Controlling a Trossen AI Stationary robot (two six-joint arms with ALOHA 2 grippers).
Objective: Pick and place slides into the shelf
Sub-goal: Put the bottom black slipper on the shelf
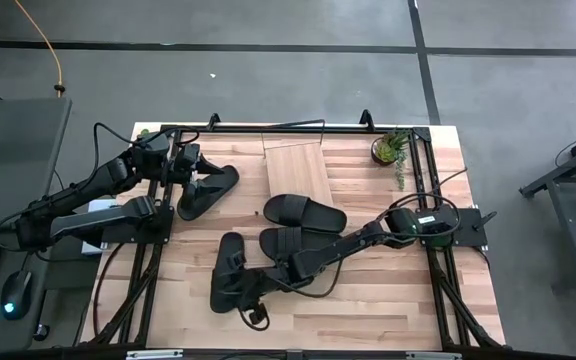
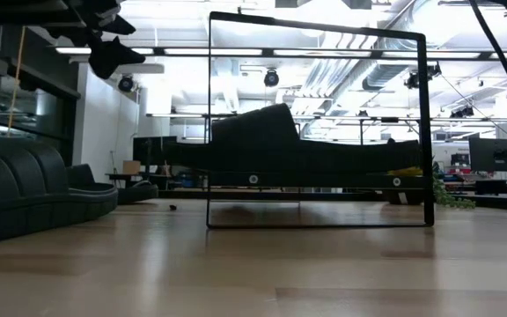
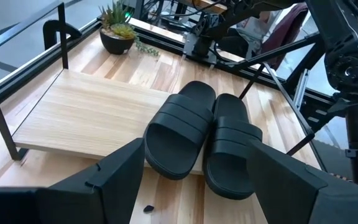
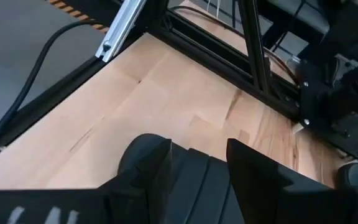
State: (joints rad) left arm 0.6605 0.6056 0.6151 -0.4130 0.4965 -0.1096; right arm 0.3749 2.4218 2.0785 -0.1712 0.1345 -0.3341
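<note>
The shelf (image 1: pixel 294 168), a light plank in a black wire frame, lies at the table's far middle. Two black slides (image 1: pixel 305 211) (image 1: pixel 290 241) lie side by side at its near end; they also show in the left wrist view (image 3: pixel 179 134) (image 3: pixel 232 146). A third slide (image 1: pixel 208 190) lies sole down at the far left. My left gripper (image 1: pixel 190 165) (image 3: pixel 194 149) is open and empty, raised above that third slide (image 2: pixel 113 48). A fourth slide (image 1: pixel 230 272) lies near the front left. My right gripper (image 1: pixel 242 288) (image 4: pixel 197 152) is part open above it. My right gripper has the fourth slide's ribbed strap (image 4: pixel 197 180) below its two fingers (image 4: pixel 145 158). The fingers come from the table's right side, above the slide. The slide lies level, sole down on the table.
A potted plant (image 1: pixel 388 148) stands at the far right corner beside the shelf. Black frame rails run along the table's left (image 1: pixel 153 250) and right (image 1: pixel 430 190) edges. Bare wood (image 1: pixel 368 300) lies at the front right.
</note>
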